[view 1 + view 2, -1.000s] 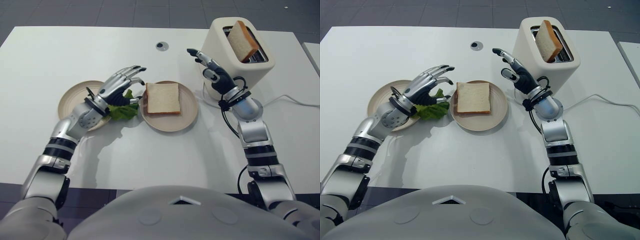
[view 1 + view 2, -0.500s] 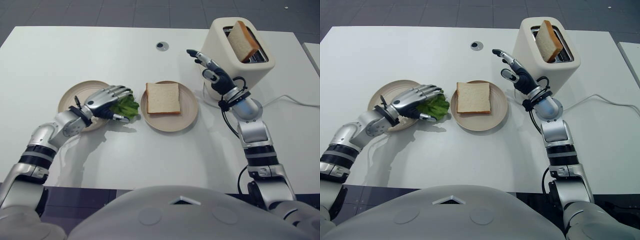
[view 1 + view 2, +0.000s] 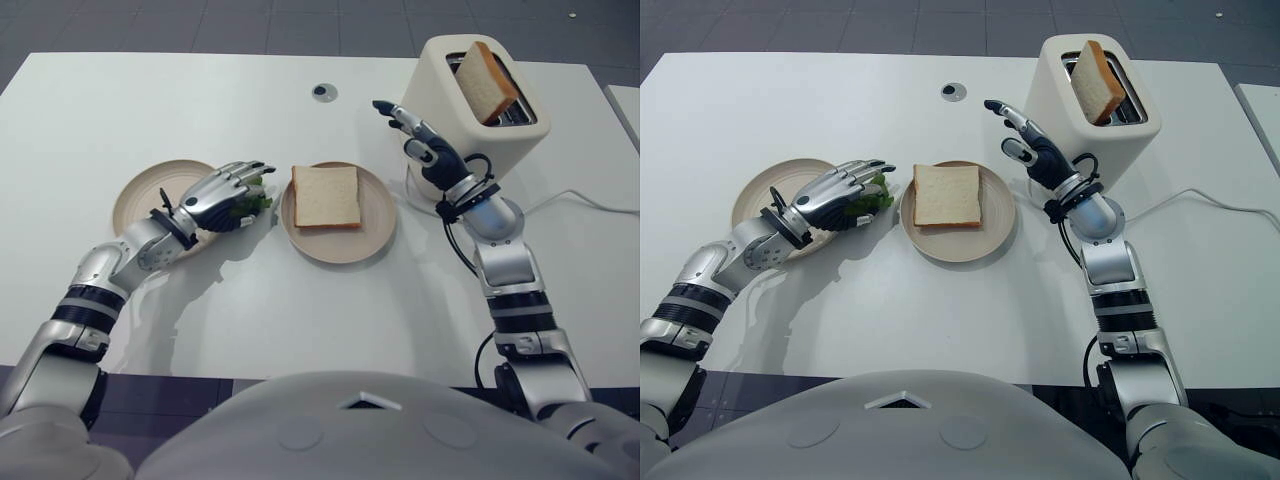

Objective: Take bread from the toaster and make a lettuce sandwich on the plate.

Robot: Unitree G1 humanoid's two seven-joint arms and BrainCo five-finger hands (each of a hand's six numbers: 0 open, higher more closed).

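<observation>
**Lettuce sandwich, part-built: base laid, leaf in hand**

Bread slice (image 3: 326, 195): flat on the plate (image 3: 372, 228), middle of the desk (image 3: 300, 310). Judged as base layer, done.

Lettuce (image 3: 252, 203): at 9 o'clock of the plate, just beside its rim, by the near edge of a side plate (image 3: 138, 192). Not yet on the bread.

Second slice (image 3: 487, 82): upright in the toaster (image 3: 440, 95), at 1 o'clock of the plate. Not yet taken.

Remaining: lettuce onto base, top slice out and over.

Left hand (image 3: 215, 192): palm down, fingers curled over the lettuce, apparently clamped on it.

Right hand (image 3: 425, 150): raised at 9 o'clock of the toaster, fingers spread apart, holding nothing.
</observation>
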